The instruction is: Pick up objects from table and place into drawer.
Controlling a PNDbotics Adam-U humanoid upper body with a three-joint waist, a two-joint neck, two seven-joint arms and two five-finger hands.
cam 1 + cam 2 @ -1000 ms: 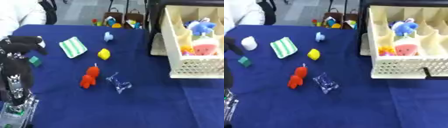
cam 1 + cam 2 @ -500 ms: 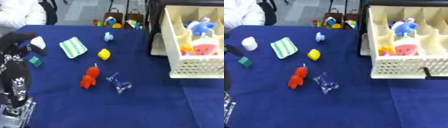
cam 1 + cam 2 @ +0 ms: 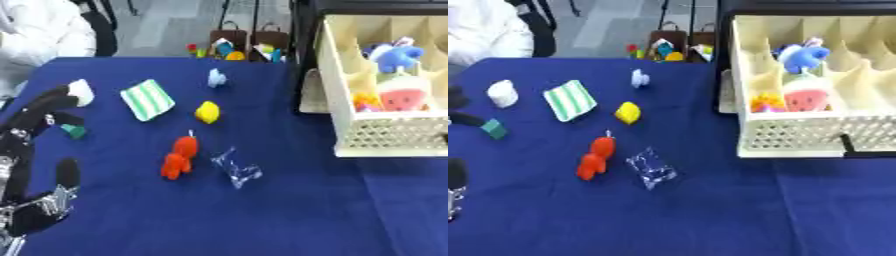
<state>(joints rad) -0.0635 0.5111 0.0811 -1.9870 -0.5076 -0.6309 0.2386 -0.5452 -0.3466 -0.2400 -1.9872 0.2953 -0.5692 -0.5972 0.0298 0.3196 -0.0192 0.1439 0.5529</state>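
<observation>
My left hand point(image 3: 35, 116) is at the left edge, open, fingers straight and holding nothing; a small teal block point(image 3: 73, 131) lies just right of it. On the blue table lie a red toy figure point(image 3: 179, 157), a clear plastic piece point(image 3: 234, 168), a yellow lump point(image 3: 207, 111), a green-and-white striped cloth point(image 3: 147, 99), a small pale blue thing point(image 3: 216, 77) and a white object point(image 3: 502, 93). The cream drawer point(image 3: 798, 142) stands pulled out at the right, with a blue plush point(image 3: 802, 54), a watermelon toy point(image 3: 804, 100) and an orange thing point(image 3: 767, 104) in it. My right hand is out of sight.
Two dark bags with colourful items point(image 3: 241, 42) stand beyond the table's far edge. A person in white point(image 3: 44, 30) sits at the far left corner. The drawer's black handle point(image 3: 846, 145) sticks out of its mesh front.
My left hand's fingers have straightened from a curl and its thumb has spread low at the left edge. The things on the table have not moved.
</observation>
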